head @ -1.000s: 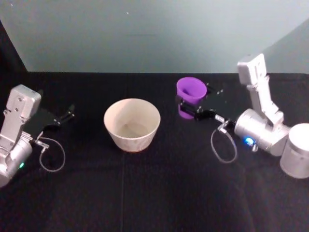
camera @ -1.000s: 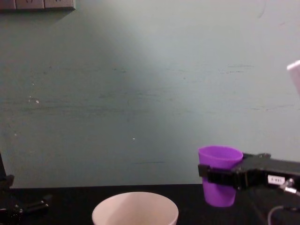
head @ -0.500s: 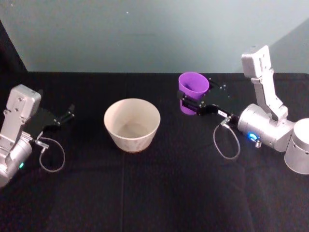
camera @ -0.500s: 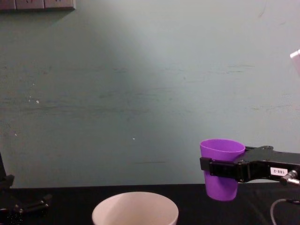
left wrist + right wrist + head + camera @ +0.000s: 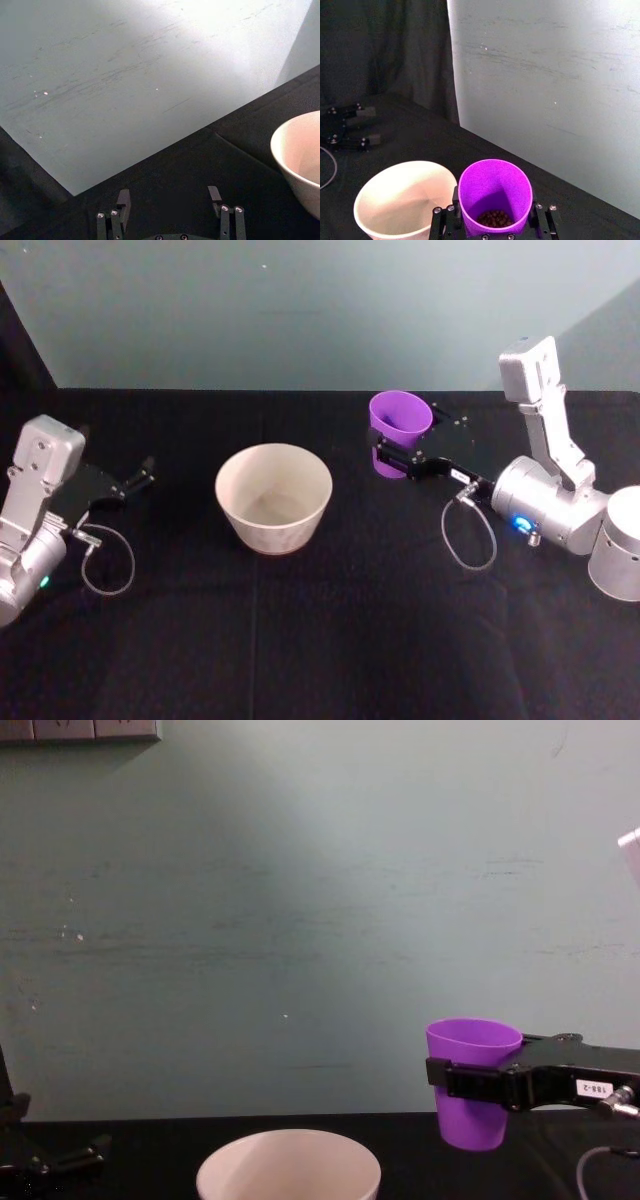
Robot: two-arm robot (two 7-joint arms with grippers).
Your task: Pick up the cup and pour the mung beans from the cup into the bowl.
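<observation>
Purple cup [image 5: 400, 418], clamped in the right gripper [image 5: 392, 456], has risen off the table [image 5: 300, 640]; the bowl [image 5: 272, 528] waits beyond its fingertips for pouring. Left gripper [image 5: 138, 478] idles, fingers apart.

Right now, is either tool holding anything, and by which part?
The right tool is shut on the purple cup, clamping its side wall about mid-height, below the rim. The left tool, open and parked on the left, holds nothing.

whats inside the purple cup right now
A small heap of dark beans lies at the bottom of the cup, which the right gripper holds. The cup's near wall hides how deep they lie. The left gripper is parked, jaws open.
</observation>
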